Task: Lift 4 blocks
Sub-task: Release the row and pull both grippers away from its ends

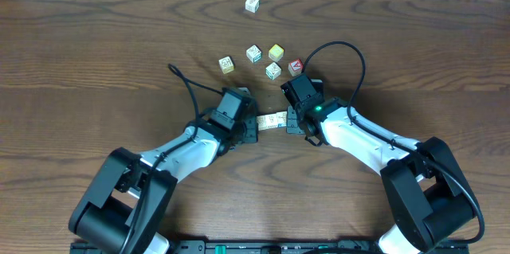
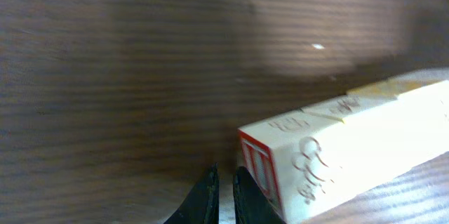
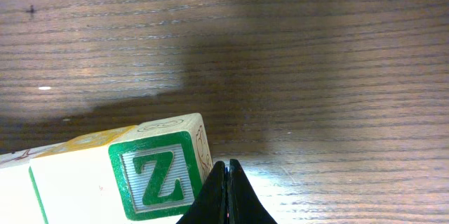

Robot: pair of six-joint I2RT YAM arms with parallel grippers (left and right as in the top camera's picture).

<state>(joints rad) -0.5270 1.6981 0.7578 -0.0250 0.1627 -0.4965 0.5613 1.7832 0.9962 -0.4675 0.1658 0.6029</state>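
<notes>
The row of blocks (image 1: 272,121) lies end to end between the two end effectors, near the middle of the desk (image 1: 96,47) and just in front of the arms. It is cream-coloured with printed faces. In the right wrist view its near end is the Z block (image 3: 158,175), a green "Z" in a green frame, with more cream blocks lined up behind it toward the left edge. In the left wrist view the opposite end shows a red-framed face, and seams between blocks run along the top. A dark shadow lies on the wood behind the row in both wrist views. The frames do not show whether the row's underside is clear of the desk.

The left end effector (image 2: 226,176) has its fingers nearly pressed together, with only a thin slit between them, right beside the red-framed end. The right end effector (image 3: 226,171) has its fingers fully pressed together, their tip at the lower right corner of the Z face. Neither pinches a block between its fingers; each meets one end of the row.

Beyond the row, toward the far side of the desk, sits a loose cluster:
- three cream cubes (image 1: 253,53)
- a yellow-faced cube (image 1: 276,52)
- a red-faced cube (image 1: 295,66), nearest the right arm

One more cream cube (image 1: 252,4) stands alone, well apart, near the far edge.
</notes>
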